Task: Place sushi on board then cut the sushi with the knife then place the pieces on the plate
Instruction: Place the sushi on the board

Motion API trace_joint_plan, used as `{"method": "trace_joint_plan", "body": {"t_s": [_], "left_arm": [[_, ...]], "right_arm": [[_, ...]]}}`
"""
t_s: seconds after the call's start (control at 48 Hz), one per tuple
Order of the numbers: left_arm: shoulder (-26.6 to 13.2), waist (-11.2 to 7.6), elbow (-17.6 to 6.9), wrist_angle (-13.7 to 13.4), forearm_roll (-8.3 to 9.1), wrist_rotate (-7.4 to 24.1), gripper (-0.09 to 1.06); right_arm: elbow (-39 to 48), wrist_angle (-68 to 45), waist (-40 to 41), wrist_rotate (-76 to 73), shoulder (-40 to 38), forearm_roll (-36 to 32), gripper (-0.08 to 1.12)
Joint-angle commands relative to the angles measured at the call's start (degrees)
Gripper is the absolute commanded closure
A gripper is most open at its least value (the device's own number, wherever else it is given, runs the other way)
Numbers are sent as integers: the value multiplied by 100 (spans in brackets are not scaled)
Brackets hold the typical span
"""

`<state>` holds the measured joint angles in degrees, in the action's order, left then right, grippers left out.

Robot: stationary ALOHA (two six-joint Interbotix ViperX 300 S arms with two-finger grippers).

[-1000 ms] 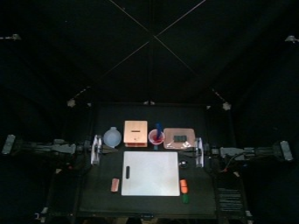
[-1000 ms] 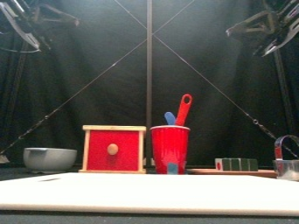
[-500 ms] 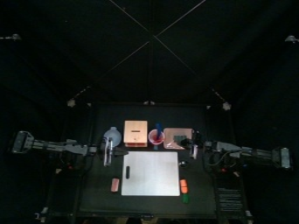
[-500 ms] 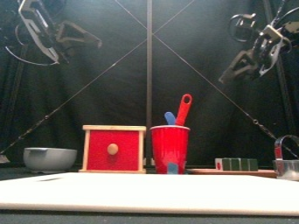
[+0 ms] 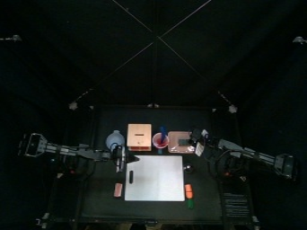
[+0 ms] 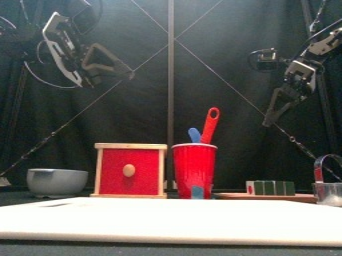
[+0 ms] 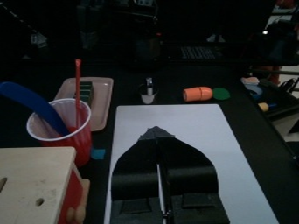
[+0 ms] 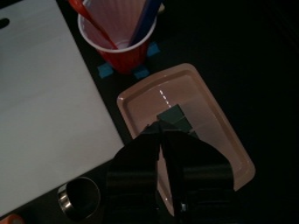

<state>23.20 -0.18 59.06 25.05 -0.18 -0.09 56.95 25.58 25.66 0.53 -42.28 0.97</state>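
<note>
The dark green sushi roll [image 6: 277, 187] lies on the pink tray [image 6: 230, 196], right of the red cup [image 6: 194, 170]. A red knife [image 6: 210, 124] and a blue knife [image 6: 195, 134] stand in that cup. The white board [image 5: 156, 178] lies bare at the table's front. My left gripper [image 7: 156, 133] hangs shut and empty high over the board's back left part [image 7: 222, 149]. My right gripper [image 8: 163, 131], also shut and empty, hangs high over the tray [image 8: 193, 101]; its jaws hide part of the sushi in the right wrist view.
A wooden box with a red drawer [image 6: 131, 170] stands left of the cup, and a blue-grey bowl [image 6: 56, 181] further left. The metal cutter [image 6: 330, 180] sits at the far right. Small toy foods [image 5: 118, 188] [image 5: 191, 190] lie beside the board's front corners.
Both arms swung in from the table's sides toward the middle and came lower. Nothing on the table moved.
</note>
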Motion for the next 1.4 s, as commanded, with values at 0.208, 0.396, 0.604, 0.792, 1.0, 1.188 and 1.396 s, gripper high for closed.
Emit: {"method": "trace_joint_plan", "body": {"t_s": [0.208, 0.396, 0.604, 0.792, 1.0, 1.188, 1.396], "left_arm": [[-141, 35, -220, 53, -9, -18, 98], [-149, 53, -246, 53, 0, -18, 98], [-149, 88, -246, 53, 0, -18, 98], [-141, 79, -220, 53, 0, -18, 98], [-149, 79, -202, 53, -35, -18, 98], [-149, 79, -193, 53, -97, -26, 98], [-141, 79, -193, 53, -220, -9, 98]], "right_arm": [[-360, 650, 97, 88, 272, -229, 8], [-580, 1028, 167, 519, 721, -598, 9], [-712, 1028, 475, 1441, 1345, -316, 9], [-747, 853, 932, 2672, 1828, 483, 9], [-729, 782, 1327, 4008, 2250, 1415, 9], [-765, 650, 1521, 4641, 2689, 1828, 9], [-773, 334, 1529, 4711, 3103, 1811, 9]]}}
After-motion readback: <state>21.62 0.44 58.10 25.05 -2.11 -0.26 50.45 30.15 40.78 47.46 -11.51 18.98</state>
